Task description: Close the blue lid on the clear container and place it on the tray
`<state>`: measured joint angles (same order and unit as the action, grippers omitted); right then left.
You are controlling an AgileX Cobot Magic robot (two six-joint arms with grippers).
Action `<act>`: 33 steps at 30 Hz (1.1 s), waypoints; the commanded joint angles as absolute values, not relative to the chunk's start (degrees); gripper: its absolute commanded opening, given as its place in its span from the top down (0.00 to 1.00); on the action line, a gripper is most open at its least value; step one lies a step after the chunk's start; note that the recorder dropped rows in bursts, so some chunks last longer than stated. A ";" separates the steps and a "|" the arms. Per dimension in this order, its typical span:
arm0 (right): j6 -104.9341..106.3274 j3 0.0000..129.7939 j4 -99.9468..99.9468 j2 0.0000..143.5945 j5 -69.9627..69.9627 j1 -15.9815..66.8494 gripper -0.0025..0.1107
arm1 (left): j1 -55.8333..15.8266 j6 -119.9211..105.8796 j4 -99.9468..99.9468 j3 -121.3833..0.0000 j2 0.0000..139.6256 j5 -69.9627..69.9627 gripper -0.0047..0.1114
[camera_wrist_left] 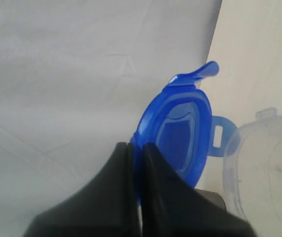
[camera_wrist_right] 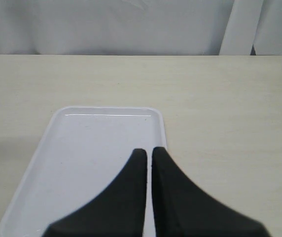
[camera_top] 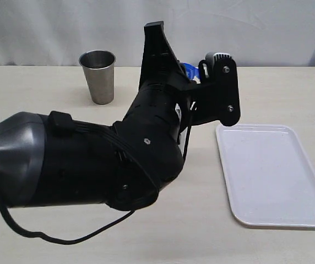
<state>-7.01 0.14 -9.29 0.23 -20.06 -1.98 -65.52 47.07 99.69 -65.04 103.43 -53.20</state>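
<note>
My exterior camera looks slightly down across the pale tabletop (camera_top: 267,88) toward the white curtain (camera_top: 47,27). The black left arm (camera_top: 91,159) sits so near the lens that it fills half the view. My left wrist camera, rolled sideways, looks along the left claw (camera_wrist_left: 136,146), very close onto the round bright-blue plastic lid (camera_wrist_left: 180,133) at its tips, with the clear plastic container (camera_wrist_left: 264,168) just beyond. My right wrist camera looks level past the right claw (camera_wrist_right: 148,150) over the flat white rectangular plastic tray (camera_wrist_right: 96,143) beneath. The exterior and right wrist views share that tray; the exterior and left wrist views share a sliver of lid.
</note>
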 commanded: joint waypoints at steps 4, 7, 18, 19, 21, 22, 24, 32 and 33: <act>-6.82 0.00 -9.22 0.00 -19.95 -1.87 0.94 | -66.11 46.88 99.95 -65.45 102.90 -54.74 0.96; -6.82 0.00 -9.22 0.00 -19.95 -1.87 0.94 | -67.77 46.78 99.95 -65.34 102.90 -55.37 0.96; -6.82 0.00 -9.22 0.00 -19.95 -1.87 0.94 | -67.98 46.26 96.99 -65.34 102.90 -55.47 0.96; -6.82 0.00 -9.22 0.00 -19.95 -1.87 0.94 | -67.98 46.01 96.72 -65.34 102.90 -55.47 0.96; -6.82 0.00 -9.22 0.00 -19.95 -1.87 0.94 | -68.37 45.90 96.33 -65.34 102.90 -55.47 0.96; -6.82 0.00 -9.22 0.00 -19.95 -1.87 0.94 | -68.88 45.79 96.33 -65.34 102.90 -55.47 0.96; -6.82 0.00 -9.22 0.00 -19.95 -1.87 0.94 | -69.69 45.13 96.33 -65.34 102.90 -55.59 0.96; -6.82 0.00 -9.22 0.00 -19.95 -1.87 0.94 | -70.38 44.22 93.96 -65.34 102.90 -57.26 0.96; -6.82 0.00 -9.22 0.00 -19.95 -1.87 0.94 | -70.38 43.66 93.41 -65.34 102.90 -57.26 0.96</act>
